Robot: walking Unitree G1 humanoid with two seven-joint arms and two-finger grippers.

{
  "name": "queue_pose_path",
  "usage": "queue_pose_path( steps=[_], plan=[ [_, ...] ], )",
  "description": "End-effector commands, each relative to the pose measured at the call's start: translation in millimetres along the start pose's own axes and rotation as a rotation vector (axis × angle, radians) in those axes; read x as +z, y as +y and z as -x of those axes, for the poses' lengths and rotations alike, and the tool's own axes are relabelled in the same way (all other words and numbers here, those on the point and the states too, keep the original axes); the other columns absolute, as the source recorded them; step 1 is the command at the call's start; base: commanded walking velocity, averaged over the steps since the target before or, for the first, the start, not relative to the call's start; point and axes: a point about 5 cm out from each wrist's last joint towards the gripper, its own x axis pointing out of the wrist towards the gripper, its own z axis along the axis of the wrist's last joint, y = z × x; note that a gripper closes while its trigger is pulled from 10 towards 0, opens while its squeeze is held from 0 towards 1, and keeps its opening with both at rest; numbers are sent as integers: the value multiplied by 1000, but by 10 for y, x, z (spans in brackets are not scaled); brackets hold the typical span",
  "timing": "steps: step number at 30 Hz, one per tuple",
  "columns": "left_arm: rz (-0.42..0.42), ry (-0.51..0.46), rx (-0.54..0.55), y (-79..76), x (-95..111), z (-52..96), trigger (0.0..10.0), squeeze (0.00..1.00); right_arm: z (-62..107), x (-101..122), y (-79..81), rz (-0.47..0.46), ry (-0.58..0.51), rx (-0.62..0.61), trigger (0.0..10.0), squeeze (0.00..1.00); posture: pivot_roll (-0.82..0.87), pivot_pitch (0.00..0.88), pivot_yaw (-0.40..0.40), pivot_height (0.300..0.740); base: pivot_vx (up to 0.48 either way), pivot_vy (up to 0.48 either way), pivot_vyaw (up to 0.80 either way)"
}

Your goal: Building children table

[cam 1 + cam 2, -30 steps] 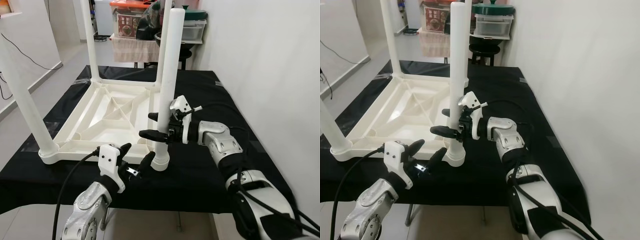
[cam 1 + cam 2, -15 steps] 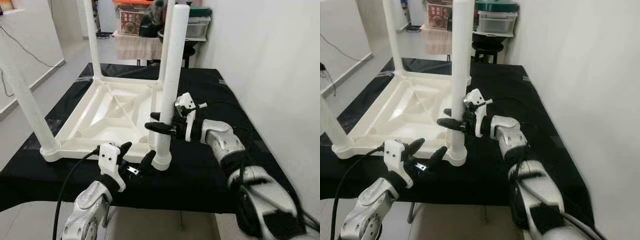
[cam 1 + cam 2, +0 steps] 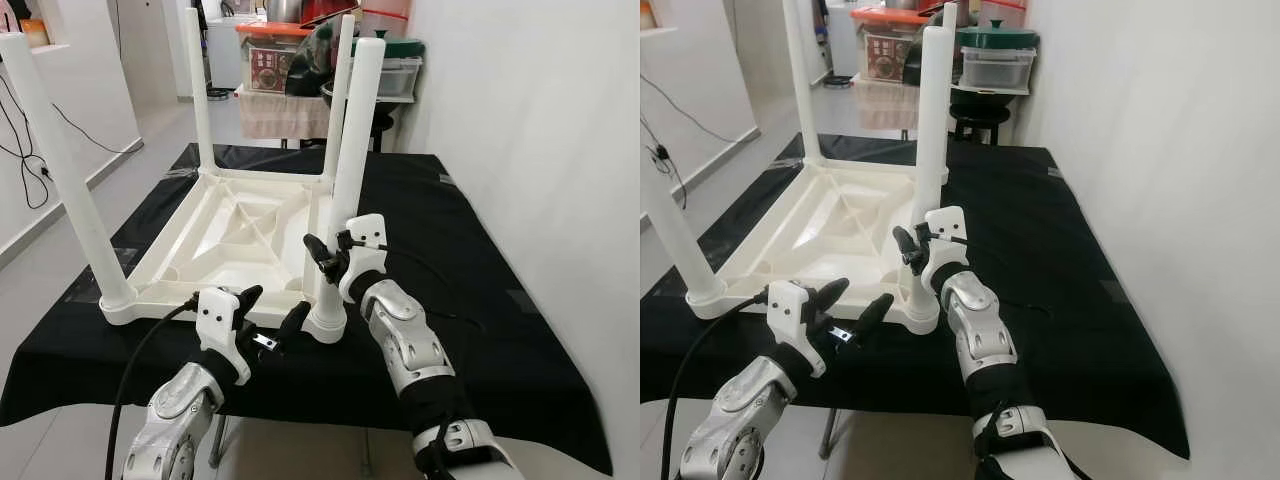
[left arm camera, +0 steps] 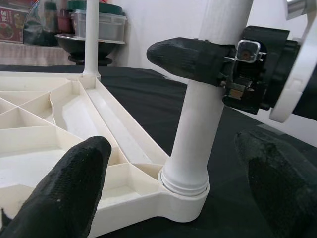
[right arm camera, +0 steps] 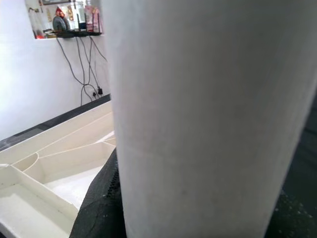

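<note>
The white tabletop (image 3: pixel 225 235) lies upside down on the black-covered surface (image 3: pixel 480 300), ribs facing up, with a leg standing at each corner. The step in hand concerns the near right leg (image 3: pixel 345 180), which stands upright in the near right corner socket (image 3: pixel 327 325) at the near edge of the surface.

The right gripper (image 3: pixel 330 262) is closed around this leg low on its shaft, just above the socket; in the left wrist view one black finger (image 4: pixel 190 54) wraps the front of the leg. The left gripper (image 3: pixel 270 308) hovers just near-left of the socket with its fingers spread wide, touching nothing.

To do this well, I judge the leg should be kept plumb while it is pressed or twisted home: the grip is low, so the tall top can lean easily and jam the joint. The collar appears close to seated in the left wrist view, though whether it is fully in cannot be told. The open left gripper would serve best bracing the tabletop's near rim beside the socket, so the light plastic does not slide toward the edge or tip. Release only once the leg stands without wobble.
</note>
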Motion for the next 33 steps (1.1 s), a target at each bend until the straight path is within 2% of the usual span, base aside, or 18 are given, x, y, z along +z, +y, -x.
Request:
queue_pose_path(
  steps=[1,2,3,4,5,10,11,15,16,17,18,20,22,28,29,31,32,33],
  plan=[
    [9,3,8,14,1,10,10000,0,49,-260,-45,-23,110,-41,0,0,-34,0,-63,740,0,0,0],
    [9,8,6,23,-1,8,10000,0,33,-245,-40,-7,121,-76,7686,0,-34,0,-63,740,0,0,0],
    [8,12,3,24,-5,0,10000,0,-6,-206,-36,-7,122,-60,10000,353,-38,0,-56,740,0,0,0],
    [8,17,-1,24,-8,-7,10000,0,-17,-176,-25,-4,124,-54,10000,353,-38,0,-56,740,0,0,0],
    [6,18,-2,18,-10,-15,10000,0,-83,-50,-59,27,92,16,10000,1000,-30,0,-63,740,0,0,0],
    [6,17,1,13,-10,-18,10000,0,-143,52,-151,12,57,73,10000,1000,-22,0,-72,740,0,0,0],
    [7,16,1,10,-9,-17,10000,0,-158,99,-212,-2,49,132,10000,4,-17,0,-74,740,0,0,0],
    [9,13,2,0,-3,-17,10000,0,-149,211,-302,33,41,332,10000,0,-17,0,-74,740,0,0,0],
    [9,13,2,0,-3,-17,10000,0,-149,211,-302,33,41,332,10000,0,-17,0,-74,740,0,0,0],
    [11,11,2,-3,3,-17,10000,0,-122,229,-299,62,57,443,10000,0,-20,0,-74,740,0,0,0],
    [11,11,2,-3,3,-17,10000,0,-122,229,-299,62,57,443,10000,0,-20,0,-74,740,0,0,0],
    [15,9,2,-3,14,-20,10000,0,-65,219,-289,97,107,615,10000,0,-21,0,-73,740,0,0,0],
    [16,7,2,-5,23,-25,10000,0,-38,204,-284,94,137,691,10000,0,-20,0,-77,740,0,0,0],
    [19,1,3,-10,43,-41,10000,0,-52,208,-290,38,163,730,10000,0,-19,0,-80,740,0,0,0],
    [19,0,3,-16,46,-47,10000,0,-68,236,-288,11,145,727,3529,0,-13,0,-85,740,0,0,0],
    [19,0,2,-20,47,-52,10000,0,-77,257,-288,-6,131,732,3529,0,-13,0,-85,740,0,0,0],
    [19,0,2,-28,48,-57,10000,0,-86,300,-294,-22,104,749,0,0,-11,0,-87,740,0,0,0],
    [18,0,1,-31,50,-61,10000,0,-87,331,-298,-26,90,763,0,0,-17,0,-87,740,0,0,0]
  ],
)
